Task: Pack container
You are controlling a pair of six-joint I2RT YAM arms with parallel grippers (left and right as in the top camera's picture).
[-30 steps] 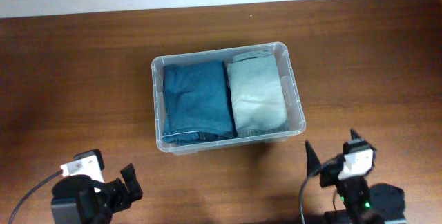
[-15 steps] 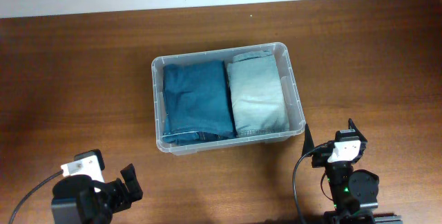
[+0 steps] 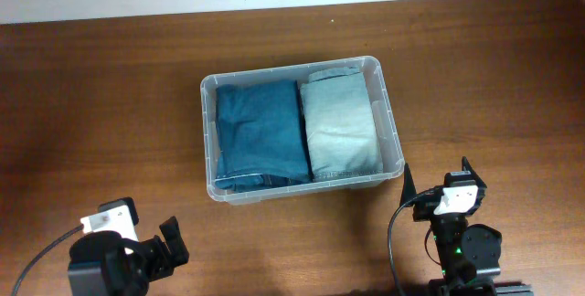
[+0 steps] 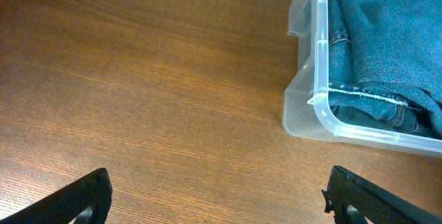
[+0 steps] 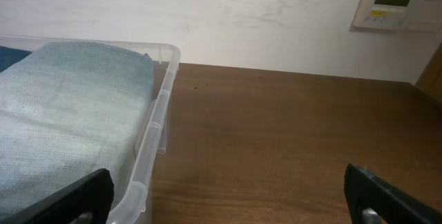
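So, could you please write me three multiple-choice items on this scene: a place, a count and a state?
1. Where are the light jeans?
A. in the container, beside the dark jeans
B. under the dark jeans
C. outside the container

2. How many folded jeans show in the container?
A. one
B. two
C. three

3. How are the left gripper and right gripper?
A. both shut
B. both open, empty
C. each holding jeans

Answers: 1 A, they lie side by side inside; 2 B, one dark, one light; 3 B, fingers spread, nothing between.
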